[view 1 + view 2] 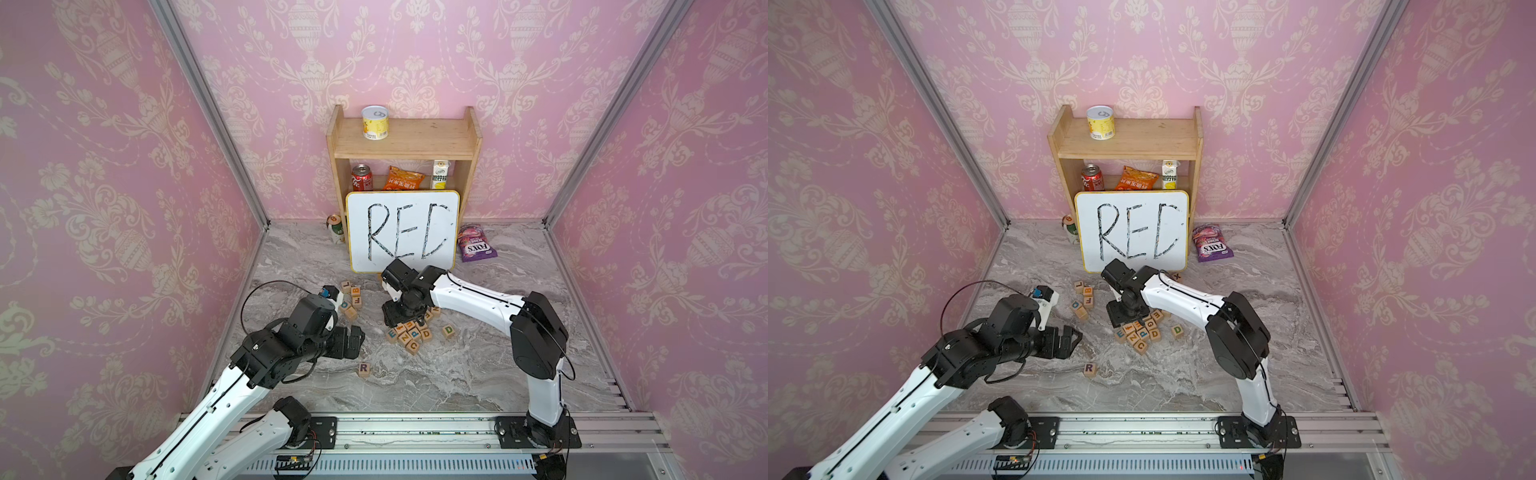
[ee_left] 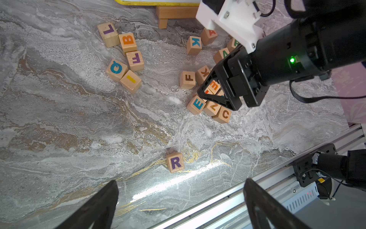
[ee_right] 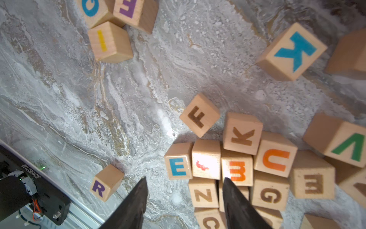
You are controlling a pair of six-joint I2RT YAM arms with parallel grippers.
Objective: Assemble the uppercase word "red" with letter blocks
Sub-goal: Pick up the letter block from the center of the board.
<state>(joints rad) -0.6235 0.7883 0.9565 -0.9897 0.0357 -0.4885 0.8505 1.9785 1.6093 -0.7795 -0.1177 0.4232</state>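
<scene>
Closest to the near edge of the table (image 1: 457, 386), about midway along it, the R block (image 1: 363, 368) sits alone with its purple letter up, well apart from every other cube. Just beyond it, toward the left edge, the left gripper (image 1: 358, 338) hangs above bare marble with its jaws spread wide and nothing between them. Farther in, around the middle of the table, a tight cluster of lettered cubes (image 1: 413, 332) lies packed face to face. The E block (image 1: 392, 332), whose letter reads blue-green, sits at the cluster's near left corner and touches its neighbours. The D block (image 1: 448, 330), with a green letter, stands just beside the cluster's right side, a little apart from an orange-D cube (image 1: 426, 333). The right gripper (image 3: 185, 178) reaches down onto this cluster with its jaws part-way apart. In the right wrist view one fingertip is over bare marble just beside the E block and the other is over the cubes by an orange-E cube (image 3: 236, 168). No cube can be seen clamped between them. Toward the left edge, a little farther in than the cluster, a smaller group of cubes (image 1: 351, 297) shows L, B, F, Q and I. At the far edge a whiteboard (image 1: 403, 216) handwritten RED leans against a wooden shelf (image 1: 405, 139), with a purple sweet bag (image 1: 476, 243) near its right side.
</scene>
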